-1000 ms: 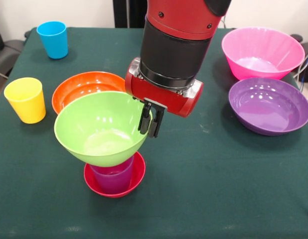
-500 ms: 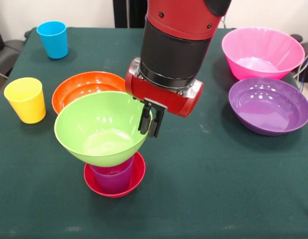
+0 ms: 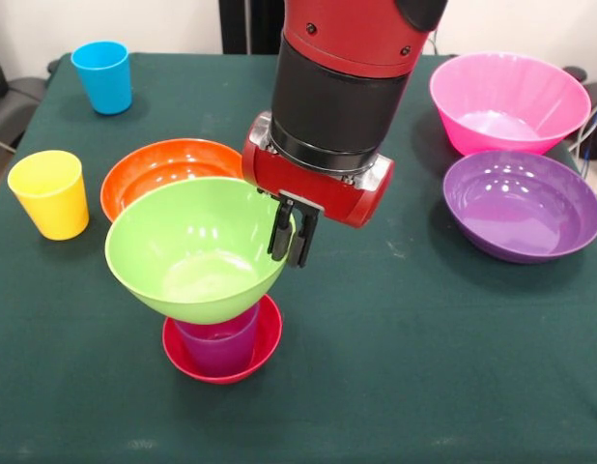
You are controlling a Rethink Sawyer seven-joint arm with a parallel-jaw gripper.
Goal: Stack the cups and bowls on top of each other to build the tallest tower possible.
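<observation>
Green bowl perched atop purple cup inside small red bowl, wide on narrow for height. Fingers clamped on its rim, presumably steadying before release.

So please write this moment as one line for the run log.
gripper: shut on lime green bowl rim | tower: red bowl, purple cup, lime green bowl | loose: yellow cup, blue cup
</observation>
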